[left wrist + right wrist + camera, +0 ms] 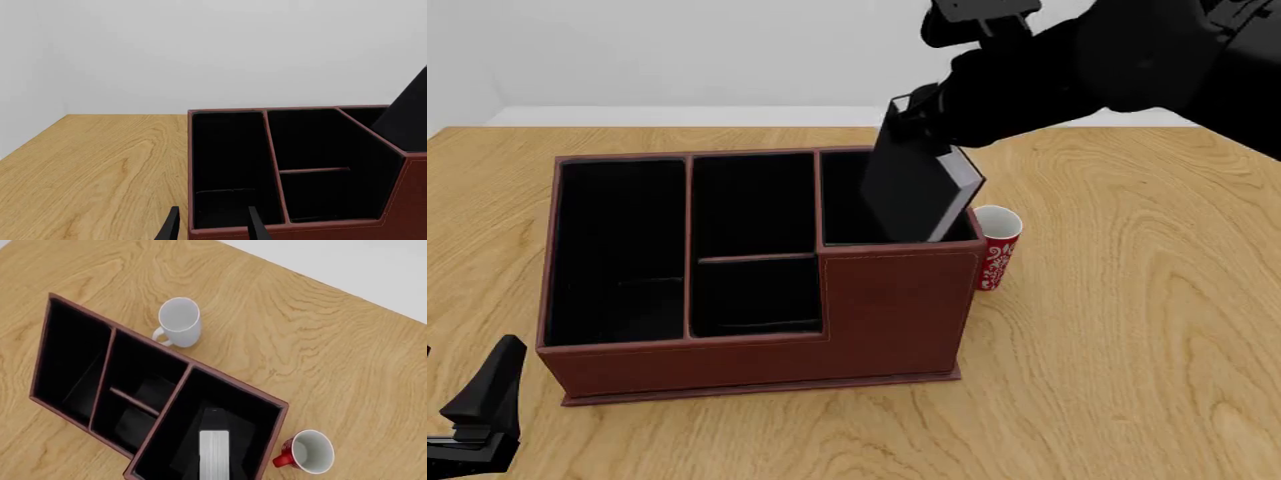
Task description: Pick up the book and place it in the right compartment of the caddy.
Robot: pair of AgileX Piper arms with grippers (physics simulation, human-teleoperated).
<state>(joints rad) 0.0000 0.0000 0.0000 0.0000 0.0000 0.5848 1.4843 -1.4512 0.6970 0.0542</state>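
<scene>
The reddish-brown caddy (761,355) stands mid-table. My right gripper (924,112) is shut on the top of the black book (914,190). The book hangs tilted, with its lower end inside the right compartment (847,205), behind the tall front wall. In the right wrist view the book's white page edges (214,452) show inside that compartment (233,405). My left gripper (483,395) is open and empty, low at the near left corner of the caddy. In the left wrist view its fingers (257,227) straddle the caddy's (300,230) front left corner.
A small red-and-white cup (998,245) stands against the caddy's right side. A white mug (180,320) stands behind the caddy, seen only in the right wrist view. The long narrow section (614,250) and the two small sections (754,240) hold nothing.
</scene>
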